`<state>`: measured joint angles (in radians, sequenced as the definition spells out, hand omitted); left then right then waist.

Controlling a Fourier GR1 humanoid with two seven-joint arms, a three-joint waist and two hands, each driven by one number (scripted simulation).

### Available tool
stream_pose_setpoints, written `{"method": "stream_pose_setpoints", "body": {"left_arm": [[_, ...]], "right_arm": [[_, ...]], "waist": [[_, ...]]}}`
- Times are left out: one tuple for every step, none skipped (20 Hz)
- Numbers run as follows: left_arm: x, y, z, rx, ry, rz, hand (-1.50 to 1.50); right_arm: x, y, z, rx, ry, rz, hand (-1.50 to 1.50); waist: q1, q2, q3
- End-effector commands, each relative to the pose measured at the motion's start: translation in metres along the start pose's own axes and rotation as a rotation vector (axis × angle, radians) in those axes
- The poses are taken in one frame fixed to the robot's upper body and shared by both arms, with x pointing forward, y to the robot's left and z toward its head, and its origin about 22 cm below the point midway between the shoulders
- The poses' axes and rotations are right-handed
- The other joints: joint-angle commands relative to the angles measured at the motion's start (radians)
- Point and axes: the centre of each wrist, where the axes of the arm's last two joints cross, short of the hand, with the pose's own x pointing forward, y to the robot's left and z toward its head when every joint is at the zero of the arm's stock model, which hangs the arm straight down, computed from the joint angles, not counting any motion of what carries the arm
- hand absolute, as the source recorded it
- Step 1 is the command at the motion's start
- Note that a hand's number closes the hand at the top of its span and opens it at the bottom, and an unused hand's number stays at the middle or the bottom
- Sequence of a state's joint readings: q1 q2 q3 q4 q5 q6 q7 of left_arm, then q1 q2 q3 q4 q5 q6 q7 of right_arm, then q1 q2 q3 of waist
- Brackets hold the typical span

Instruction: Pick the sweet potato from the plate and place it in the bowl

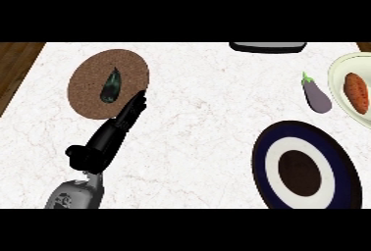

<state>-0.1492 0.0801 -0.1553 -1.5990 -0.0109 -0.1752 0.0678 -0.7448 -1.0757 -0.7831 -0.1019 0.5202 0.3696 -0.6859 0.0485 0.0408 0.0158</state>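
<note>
The orange sweet potato (357, 92) lies on a pale cream dish (339, 73) cut off by the right edge of the head view. A dark blue bowl (265, 162) with a white ring and a brown centre stands at the lower right, nothing in it. My left hand (110, 136) is on the left side of the counter, far from both. It is open, its fingers straight and pointing up and to the right. Its fingertips (141, 97) reach the lower right rim of a brown round plate (91, 83). My right hand does not show.
A dark green elongated vegetable (112, 86) lies on the brown plate. A purple eggplant (316, 94) lies on the counter just left of the cream dish. A black object (267, 46) sits at the far edge. Wood floor shows past the counter's left edge.
</note>
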Motion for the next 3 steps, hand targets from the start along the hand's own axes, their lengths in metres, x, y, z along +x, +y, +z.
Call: {"method": "stream_pose_setpoints", "body": {"left_arm": [[0.0023, 0.0042, -0.0014, -0.006, 0.001, 0.004, 0.00], [-0.0010, 0.0091, 0.0017, 0.007, -0.002, -0.013, 0.00], [0.0023, 0.0048, -0.0019, 0.000, -0.008, -0.009, 0.00]], "right_arm": [[0.0001, -0.0242, 0.0154, 0.036, 0.001, -0.031, -1.50], [-0.0081, -0.0198, 0.0200, 0.032, -0.004, -0.041, -1.50], [-0.0075, -0.0183, 0.0184, 0.029, 0.010, -0.026, -1.50]], "waist": [[-0.006, 0.000, 0.003], [-0.006, 0.000, 0.003], [0.005, 0.004, 0.004]]}}
